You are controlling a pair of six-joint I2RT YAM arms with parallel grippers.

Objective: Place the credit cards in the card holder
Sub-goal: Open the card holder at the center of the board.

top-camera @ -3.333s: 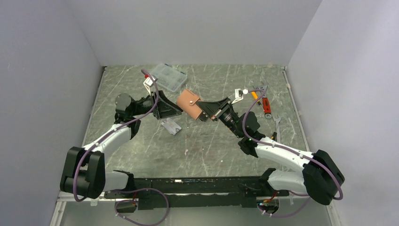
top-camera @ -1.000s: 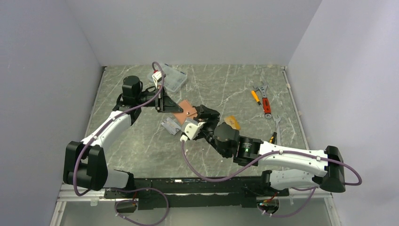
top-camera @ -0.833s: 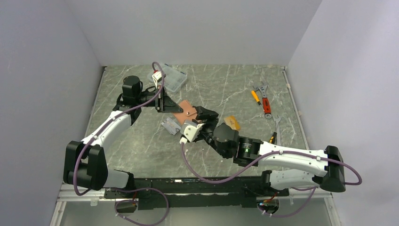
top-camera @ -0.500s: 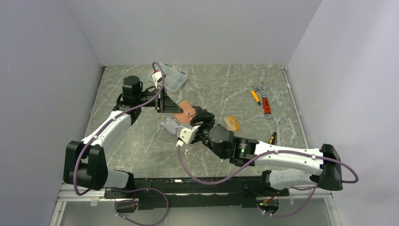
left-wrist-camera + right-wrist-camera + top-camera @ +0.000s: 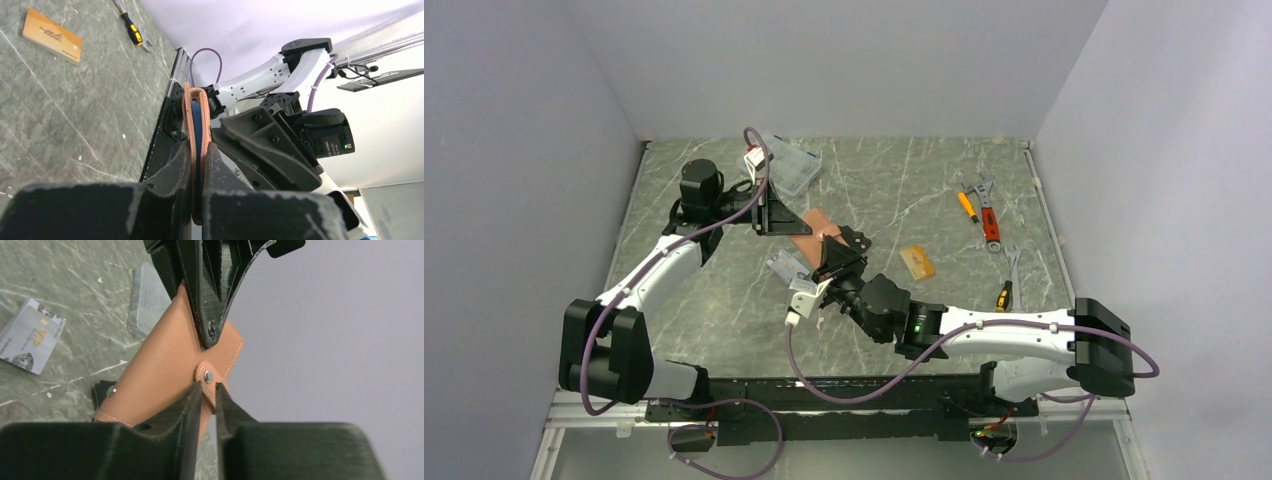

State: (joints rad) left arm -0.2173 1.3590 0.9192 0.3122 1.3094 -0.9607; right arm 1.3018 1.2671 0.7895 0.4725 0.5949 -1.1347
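Right wrist: right gripper (image 5: pixel 209 388) nearly shut, seemingly pinching the card holder (image 5: pixel 165 367) by its tab (image 5: pixel 208 375). Left gripper (image 5: pixel 198 148) clamped on its edge.

Bright even light, soft shadows, blurred foregrounds.

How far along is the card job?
Done: the flat pinkish-brown leather card holder is off the table, clamped in the left gripper. In hand: the right gripper is pinching its snap tab. Left: the thin silver-grey card and the orange-gold card lie on the table, outside the holder. No black card is visible. A dark edge between the holder's leaves is unclear.
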